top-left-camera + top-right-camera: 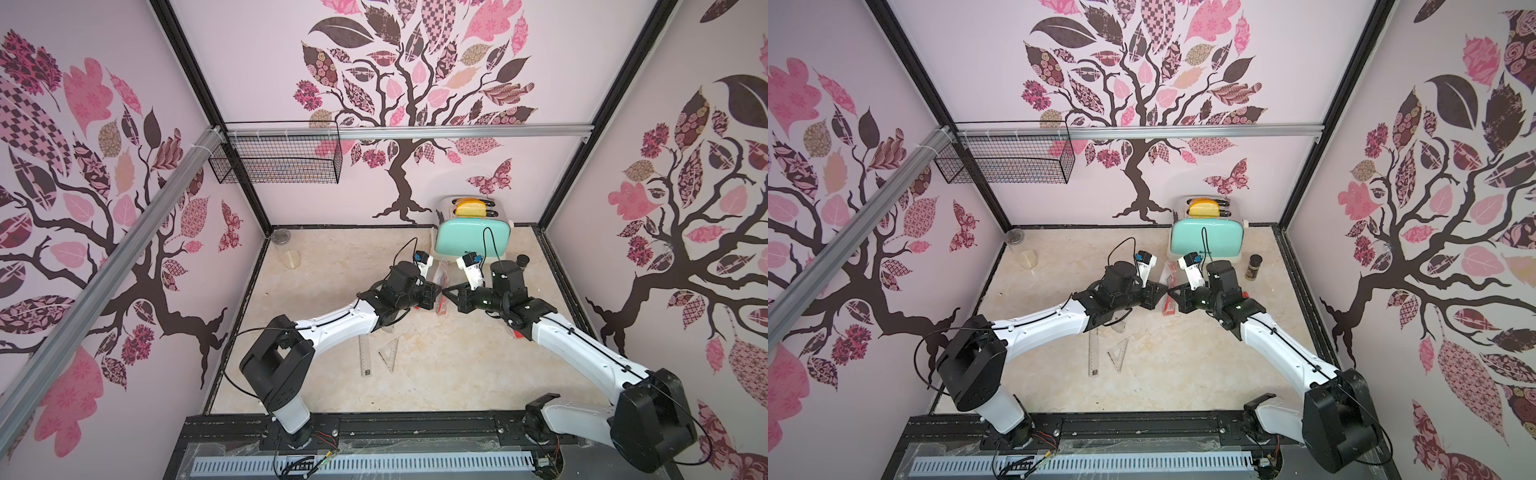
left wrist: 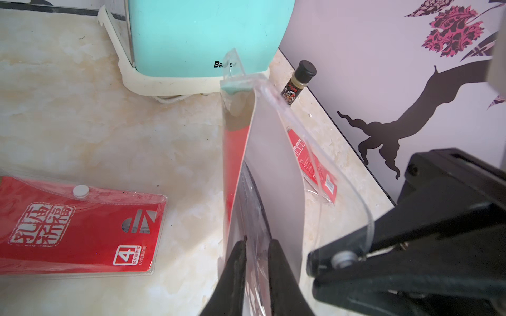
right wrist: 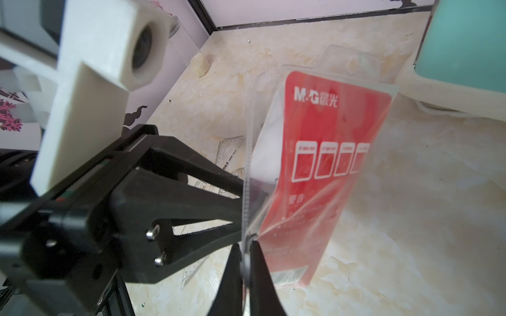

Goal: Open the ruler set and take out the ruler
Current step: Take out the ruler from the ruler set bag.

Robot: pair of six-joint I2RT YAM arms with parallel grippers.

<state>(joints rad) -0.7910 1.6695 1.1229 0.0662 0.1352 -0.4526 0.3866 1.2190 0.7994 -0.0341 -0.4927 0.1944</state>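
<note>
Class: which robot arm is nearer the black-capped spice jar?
Right. The right arm sits beside the spice jar; the left arm is beyond the ruler pouch, farther away.

Red-and-white ruler set pouch (image 3: 323, 175) in clear plastic, mint-green toaster (image 1: 473, 243), yellow bread (image 1: 470, 208), cream marbled tabletop (image 1: 328, 299), pale pink walls (image 1: 257, 62) with brown-and-pink leafy tree pattern.
</note>
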